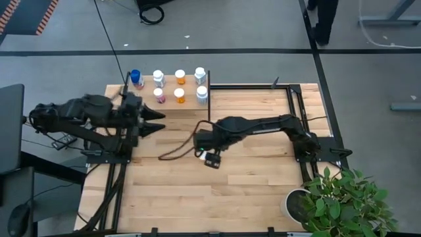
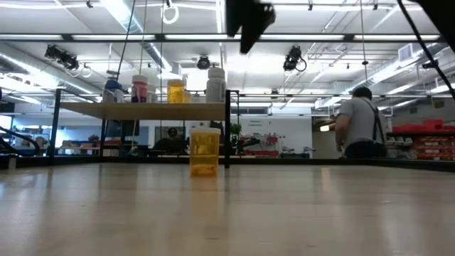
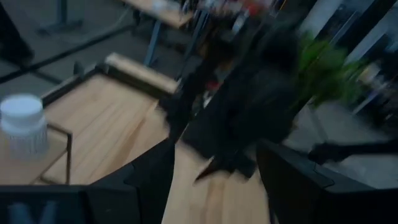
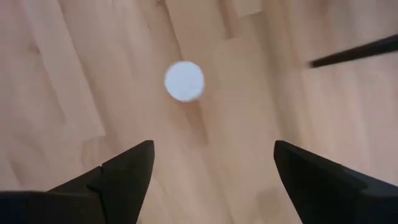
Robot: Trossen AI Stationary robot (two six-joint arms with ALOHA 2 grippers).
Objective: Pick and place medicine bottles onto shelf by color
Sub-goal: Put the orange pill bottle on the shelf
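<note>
The light-wood shelf [image 1: 170, 105] stands at the table's far left and carries several medicine bottles: one blue-capped [image 1: 136, 78], the others white-capped with orange [image 1: 179, 77], pinkish [image 1: 159, 94] or white [image 1: 200, 93] bodies. In the low view they stand upright on the board [image 2: 142, 110]. One orange bottle [image 2: 205, 151] stands upright on the tabletop in front of the shelf. Its round white cap [image 4: 184, 80] shows from above in the right wrist view. My right gripper [image 4: 211, 165] hangs open above it, pointing down, the cap ahead of and between its fingers. My left gripper [image 1: 158, 121] is open and empty beside the shelf's near edge.
A dark cable [image 1: 176, 150] loops above the planks by my right wrist. A potted plant [image 1: 342, 201] stands at the near right corner. Black frame rails [image 1: 293, 105] run along the table's sides. A person [image 2: 361, 124] stands in the room behind.
</note>
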